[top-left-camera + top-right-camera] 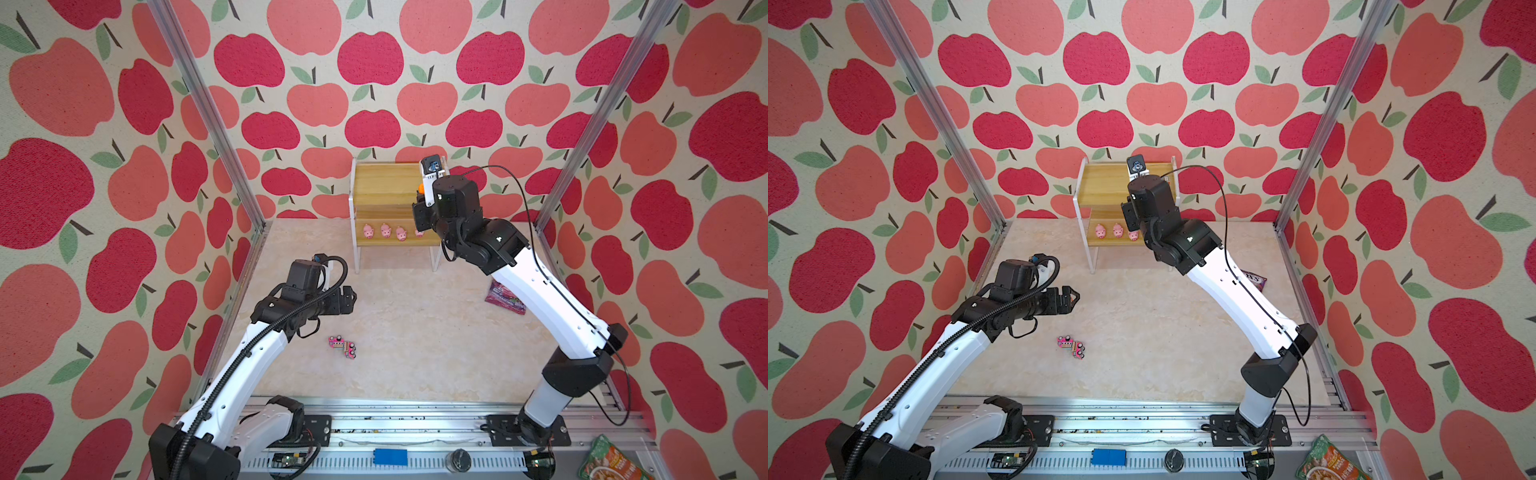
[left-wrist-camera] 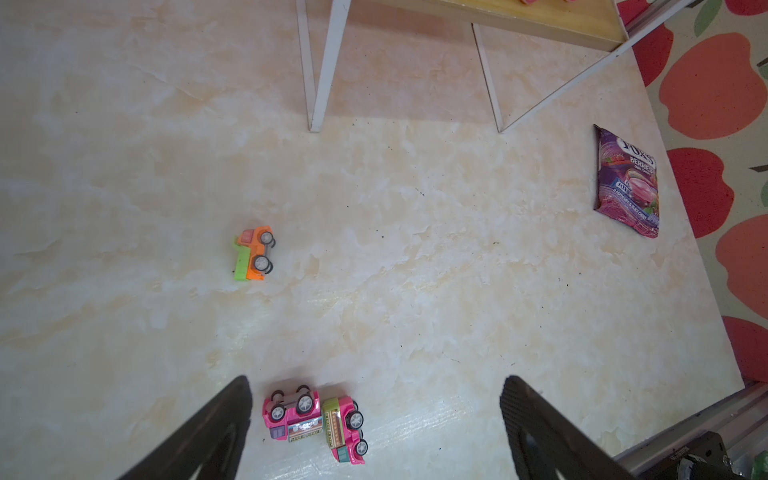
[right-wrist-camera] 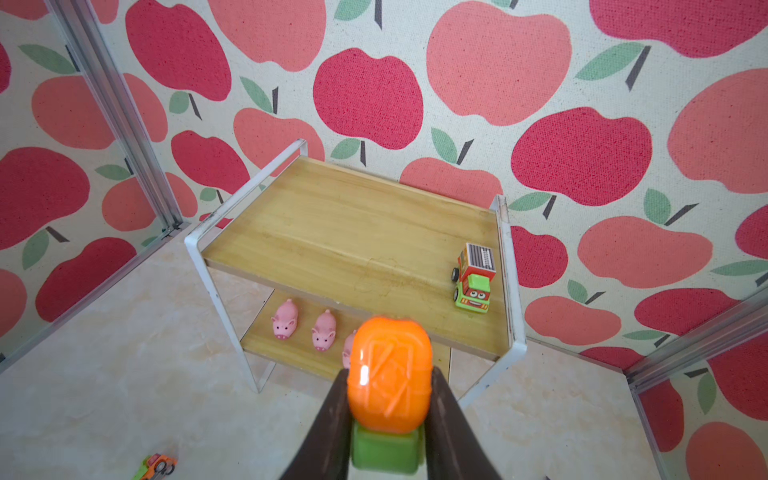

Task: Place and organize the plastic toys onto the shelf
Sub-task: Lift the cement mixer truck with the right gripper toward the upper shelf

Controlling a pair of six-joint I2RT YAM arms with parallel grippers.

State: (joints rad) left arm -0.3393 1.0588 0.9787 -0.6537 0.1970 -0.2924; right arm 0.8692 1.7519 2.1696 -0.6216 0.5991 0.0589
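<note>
Squeezing an orange and green truck (image 3: pixel 388 370) in the right hand (image 3: pixel 388 384), up by the shelf (image 3: pixel 332 224). Holding nothing in the left hand (image 2: pixel 376 382), spread wide.

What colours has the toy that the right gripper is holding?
The toy is orange with a green part, clearest in the right wrist view.

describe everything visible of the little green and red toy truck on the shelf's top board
The plastic truck has a green cab roof and bumper, a red cartoon face, a red box with a black-and-white striped top, and black wheels. It stands upright on its wheels on the shelf's top wood-grain board, close beside the white metal side rail, alone on that tier; only the board touches it.
</note>
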